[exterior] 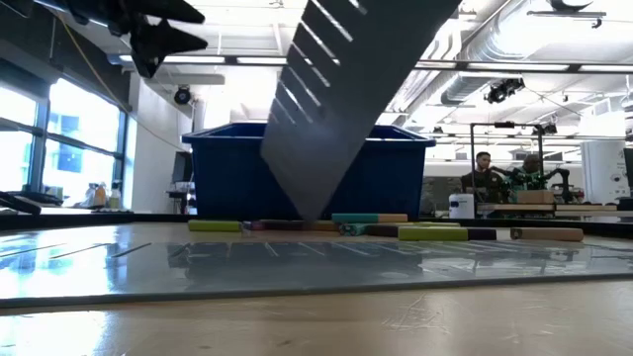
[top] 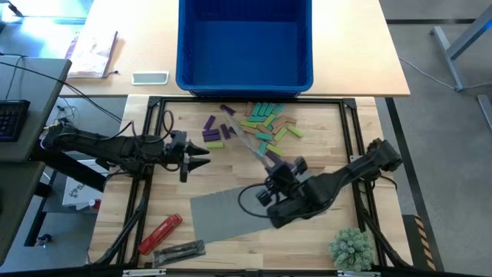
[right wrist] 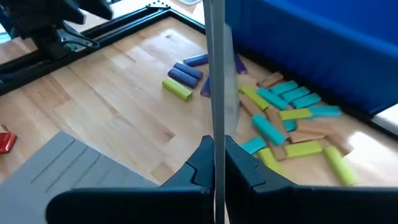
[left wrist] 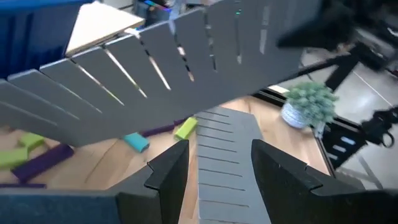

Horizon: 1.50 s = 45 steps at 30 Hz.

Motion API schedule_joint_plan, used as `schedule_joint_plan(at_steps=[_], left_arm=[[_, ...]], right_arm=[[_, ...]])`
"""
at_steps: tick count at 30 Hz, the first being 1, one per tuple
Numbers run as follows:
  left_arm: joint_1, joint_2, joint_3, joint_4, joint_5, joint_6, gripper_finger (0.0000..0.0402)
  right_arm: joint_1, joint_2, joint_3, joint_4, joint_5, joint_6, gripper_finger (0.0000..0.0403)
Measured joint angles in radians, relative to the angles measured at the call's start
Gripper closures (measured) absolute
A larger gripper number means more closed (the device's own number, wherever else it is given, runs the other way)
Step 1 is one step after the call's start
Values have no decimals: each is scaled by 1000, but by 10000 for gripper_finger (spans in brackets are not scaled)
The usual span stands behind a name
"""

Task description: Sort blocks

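Observation:
The blocks (top: 265,123), small purple, lime, teal and tan bars, lie in a loose pile on the wooden table just in front of the blue bin (top: 244,42); some purple ones (top: 214,131) lie to the pile's left. My right gripper (top: 270,163) is near the pile, shut on a grey slotted mat (exterior: 336,89) that stands on edge. My left gripper (top: 206,152) hovers open left of the pile, pointing toward the mat, with nothing between its fingers (left wrist: 171,174). A second grey mat (top: 231,211) lies flat on the table. My right gripper pinches the slotted mat's edge (right wrist: 214,124) between its two fingers, coming from the table's near right and slanting down. The mat stands on edge and reaches away from the fingers toward the blocks. Its lower corner (exterior: 309,210) comes down by the blocks; whether it touches them I cannot tell.
A red cylindrical tool (top: 160,233) and a dark tool (top: 181,250) lie at the near left. A small green plant (top: 350,248) stands at the near right. A black frame (top: 154,123) borders the work area. A phone (top: 150,78) and a book (top: 92,54) lie beyond it.

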Motion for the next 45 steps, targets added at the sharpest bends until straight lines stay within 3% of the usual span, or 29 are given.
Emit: schedule_joint_plan(at_steps=[7,18,28,37,41,45], left_arm=[[0,43,0,9,-36,-148,233],[0,197,0,10,-46,-380,152],[-26,156,0,24,126,53,145],[-83,117,0,22,45,602,145],[-75,133,34,-3,39,695,144],[-42,180,81,-134,84,725,144]], right_arm=[[30,121,0,134,-13,66,403],[76,296,0,260,-45,75,403],[88,363,0,250,-57,107,403],[81,363,1,239,-112,107,403],[81,363,1,238,-145,94,403],[76,363,1,236,-183,91,403]])
